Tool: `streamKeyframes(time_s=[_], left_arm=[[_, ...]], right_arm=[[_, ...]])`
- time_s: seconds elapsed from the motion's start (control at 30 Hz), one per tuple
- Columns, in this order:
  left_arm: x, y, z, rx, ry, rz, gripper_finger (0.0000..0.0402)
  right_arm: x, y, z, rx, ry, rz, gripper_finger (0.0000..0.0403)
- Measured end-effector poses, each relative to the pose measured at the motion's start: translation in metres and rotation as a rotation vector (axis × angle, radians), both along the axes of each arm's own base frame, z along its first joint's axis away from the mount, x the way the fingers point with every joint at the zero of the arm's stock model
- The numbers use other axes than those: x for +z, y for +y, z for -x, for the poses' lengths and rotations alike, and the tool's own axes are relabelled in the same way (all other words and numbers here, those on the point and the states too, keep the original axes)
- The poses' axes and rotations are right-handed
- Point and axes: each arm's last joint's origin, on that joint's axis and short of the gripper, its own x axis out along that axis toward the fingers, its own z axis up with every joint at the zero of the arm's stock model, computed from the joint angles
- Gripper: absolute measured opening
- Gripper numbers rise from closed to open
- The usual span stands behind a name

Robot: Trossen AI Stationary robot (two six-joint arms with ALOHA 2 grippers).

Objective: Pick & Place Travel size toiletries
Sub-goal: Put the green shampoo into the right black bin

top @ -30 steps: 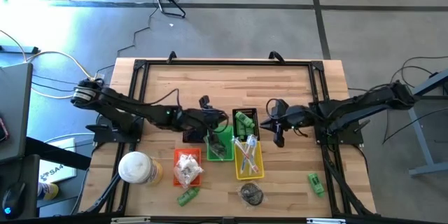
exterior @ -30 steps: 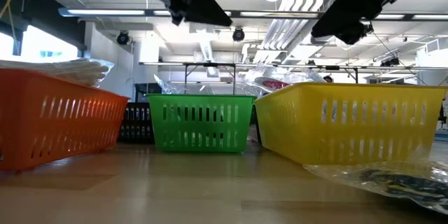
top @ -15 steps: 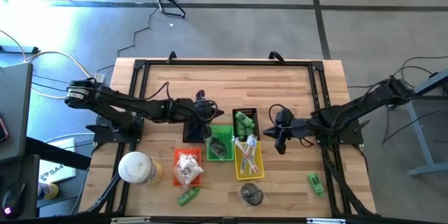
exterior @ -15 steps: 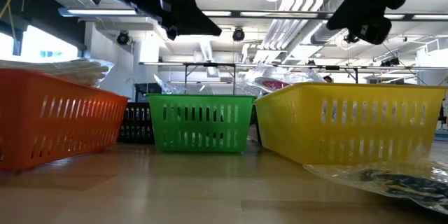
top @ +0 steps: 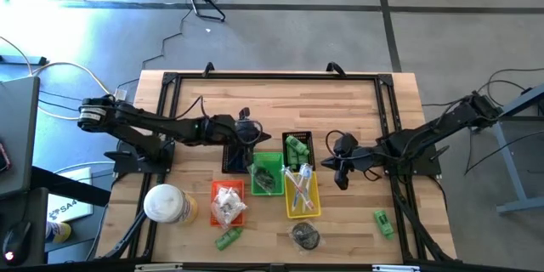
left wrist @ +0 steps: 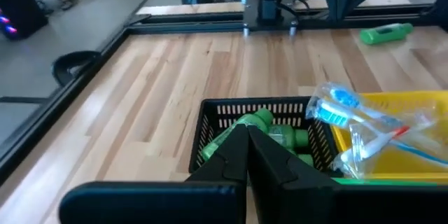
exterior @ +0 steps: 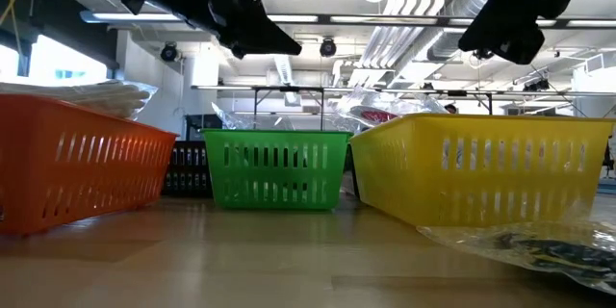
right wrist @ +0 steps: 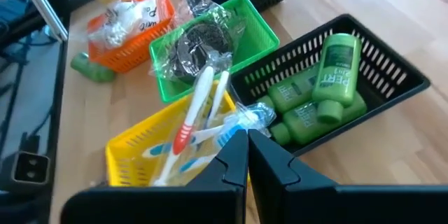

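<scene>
My left gripper hangs shut and empty above the table, just beyond the left black basket. My right gripper is also shut and empty, to the right of the yellow basket. Green bottles lie in the right black basket. Wrapped toothbrushes lie in the yellow basket. A dark wrapped piece lies in the green basket, and white wrapped pieces in the orange basket. Loose on the table are two green tubes and a dark wrapped piece.
The round white-and-yellow container stands at the near left beside the orange basket. A black frame runs around the table. Bare wood lies along the far half and at the right near the loose tube.
My left gripper has shifted a little toward the far left, and stands beyond the left black basket. My right gripper has drifted a little toward the near edge. The left stays shut, and the right has closed. No item has moved.
</scene>
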Motion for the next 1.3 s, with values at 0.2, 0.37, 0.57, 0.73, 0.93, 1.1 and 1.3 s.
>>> streamKeyframes(time_s=[0.2, 0.37, 0.57, 0.73, 0.93, 1.1, 1.3], left_arm=[[-0.002, 0.022, 0.001, -0.017, 0.01, 0.054, 0.0], [-0.002, 0.028, 0.002, -0.061, 0.021, 0.002, 0.0], [-0.016, 0.031, 0.01, -0.079, 0.051, -0.08, 0.0], [-0.017, 0.044, 0.033, -0.036, 0.025, -0.056, 0.0], [-0.01, 0.048, 0.068, -0.071, -0.066, -0.04, 0.0], [-0.012, 0.041, 0.093, -0.099, -0.121, -0.049, 0.0], [0.0, 0.031, 0.118, -0.206, -0.246, -0.068, 0.0]], right_arm=[[0.0, -0.001, 0.0, 0.025, 0.006, 0.045, 0.0003], [-0.003, -0.002, 0.002, 0.019, 0.037, 0.06, 0.0003], [-0.003, -0.004, 0.002, -0.046, 0.029, 0.054, 0.0003], [-0.003, -0.004, 0.002, -0.056, 0.024, 0.044, 0.0003], [-0.002, -0.007, 0.001, -0.07, 0.02, 0.041, 0.0003], [-0.002, -0.011, -0.001, -0.087, 0.022, 0.038, 0.0003], [-0.002, -0.016, -0.002, -0.093, 0.025, 0.059, 0.0003]])
